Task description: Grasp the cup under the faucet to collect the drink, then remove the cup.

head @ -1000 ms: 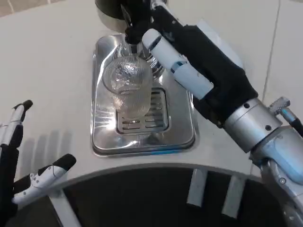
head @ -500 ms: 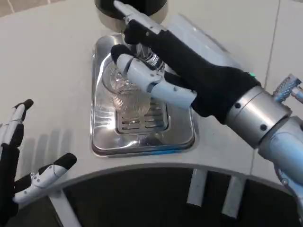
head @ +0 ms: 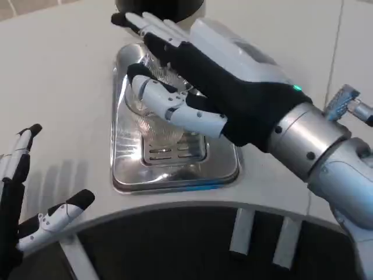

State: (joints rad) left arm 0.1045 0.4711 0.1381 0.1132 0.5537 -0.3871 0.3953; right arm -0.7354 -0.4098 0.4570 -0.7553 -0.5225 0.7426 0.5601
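Right hand spread over the cup on the drip tray.

The right hand (head: 215,87) reaches in from the right, fingers apart, thumb in front of the ribbed clear cup (head: 148,116) and fingers beyond it; whether it touches the glass I cannot tell. The cup stands on the steel drip tray (head: 175,169), below the dark dispenser (head: 160,7) at the far edge. The left hand (head: 26,192) waits open, near left, above the white table (head: 58,70).

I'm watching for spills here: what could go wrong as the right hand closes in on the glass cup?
The right hand reaches over the cup with fingers apart, not clearly gripping; a sideways nudge could tip it on the drip tray. The ribbed glass may slip in a loose hold. The hand also sits close under the dispenser and could knock it when lifting.
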